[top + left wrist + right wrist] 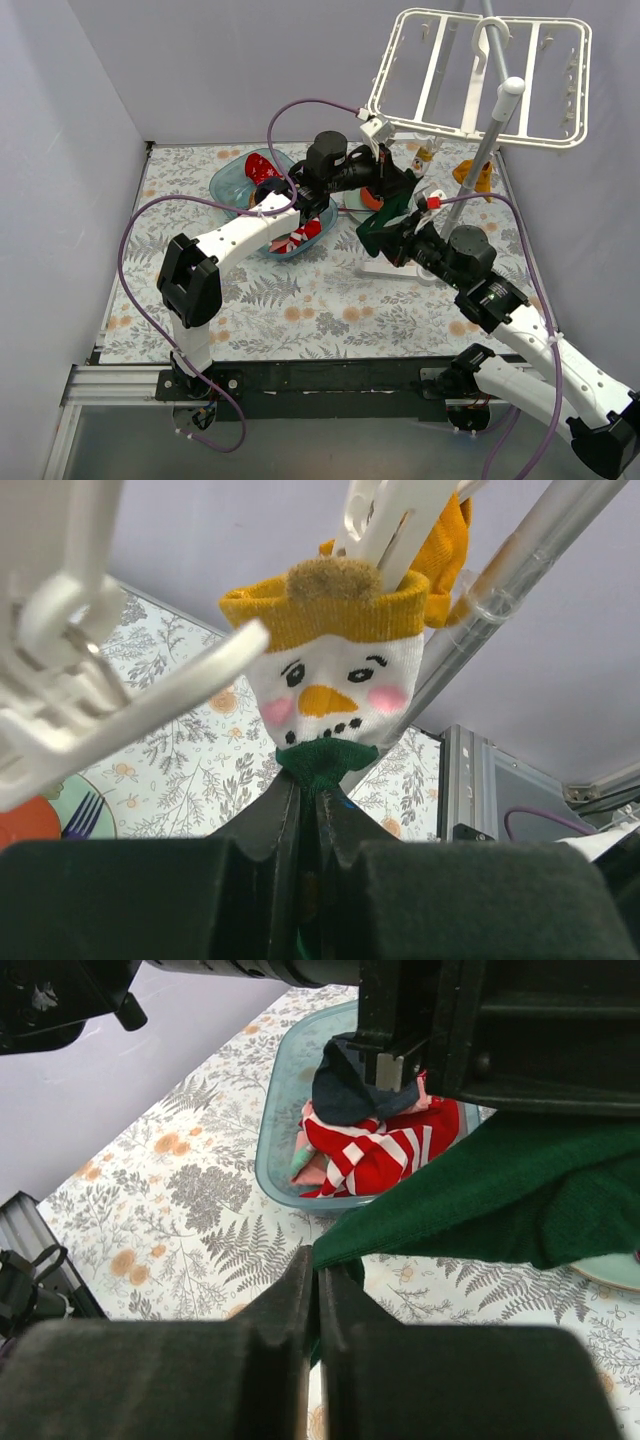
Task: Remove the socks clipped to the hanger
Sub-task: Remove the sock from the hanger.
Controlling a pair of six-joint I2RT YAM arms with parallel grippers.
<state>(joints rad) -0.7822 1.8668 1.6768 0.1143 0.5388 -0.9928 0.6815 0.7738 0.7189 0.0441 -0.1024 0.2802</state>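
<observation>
A snowman-faced sock [335, 670] with a mustard cuff and a dark green foot [388, 213] hangs from a clip [390, 520] of the white hanger [480, 75]. My left gripper [310, 780] is shut on its green part just under the face; in the top view it [405, 185] is below the hanger's near left corner. My right gripper [318, 1265] is shut on the green foot's edge [500, 1190], lower down [380, 233]. A mustard sock [472, 178] hangs behind on the hanger. Red-and-white striped [385, 1155] and navy [345, 1090] socks lie in the tub.
The blue translucent tub [228, 180] stands left of centre on the floral cloth. The hanger's metal pole [482, 150] stands right of the grippers, and its white base [385, 268] is in front of and below them. A green plate with a fork [75, 815] and a red-orange ball [25, 825] lie behind.
</observation>
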